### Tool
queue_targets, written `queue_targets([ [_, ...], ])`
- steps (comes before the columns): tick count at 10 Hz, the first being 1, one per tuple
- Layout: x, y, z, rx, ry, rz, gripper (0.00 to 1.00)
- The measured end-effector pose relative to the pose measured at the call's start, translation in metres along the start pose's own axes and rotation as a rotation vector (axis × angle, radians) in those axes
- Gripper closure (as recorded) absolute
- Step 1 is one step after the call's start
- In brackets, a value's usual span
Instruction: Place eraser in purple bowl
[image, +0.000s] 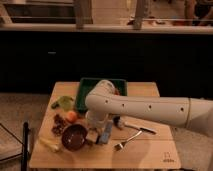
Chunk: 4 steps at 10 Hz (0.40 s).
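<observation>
The purple bowl (74, 136) is dark, round and glossy, and stands at the front left of the wooden table (150, 152). My white arm reaches in from the right and bends down just right of the bowl. My gripper (94, 131) is low over the table between the bowl and a blue-grey sponge (106, 133). A small brownish block, apparently the eraser (92, 137), shows at the gripper's tip beside the bowl's right rim. The arm hides part of it, so I cannot tell whether it is held.
A green tray (85, 92) lies behind the arm. An orange fruit (72, 116), a green item (64, 103) and a brown cluster (59, 125) are left of it. A fork (127, 139) and a dark-handled utensil (137, 127) lie to the right. A pale long item (50, 145) lies at the front left.
</observation>
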Motion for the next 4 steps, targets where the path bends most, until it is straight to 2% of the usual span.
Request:
queue_targets([
  [4,-0.009,-0.040,-0.004,0.006,0.006,-0.085,1.00],
])
